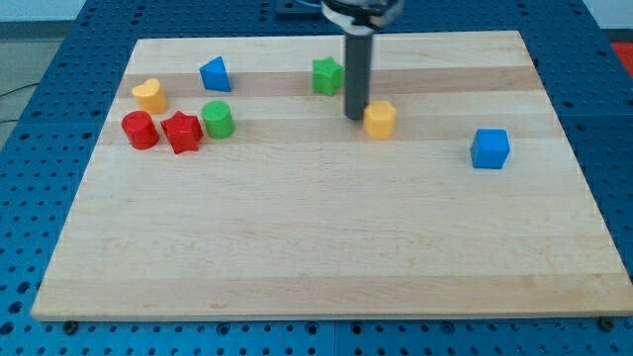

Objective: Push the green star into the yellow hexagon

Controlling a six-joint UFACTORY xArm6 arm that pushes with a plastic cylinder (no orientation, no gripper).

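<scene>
The green star (326, 75) lies near the view's top, a little left of centre. The yellow hexagon (380, 119) lies below and to the right of it, a short gap apart. My dark rod comes down from the view's top between them. My tip (354, 117) rests on the board right against the yellow hexagon's left side, below and right of the green star.
At the view's left stand a yellow heart-like block (149, 95), a blue triangle (215, 74), a red cylinder (139, 130), a red star (181, 133) and a green cylinder (217, 119). A blue cube (490, 148) sits at the right. The wooden board (316, 257) lies on a blue pegboard.
</scene>
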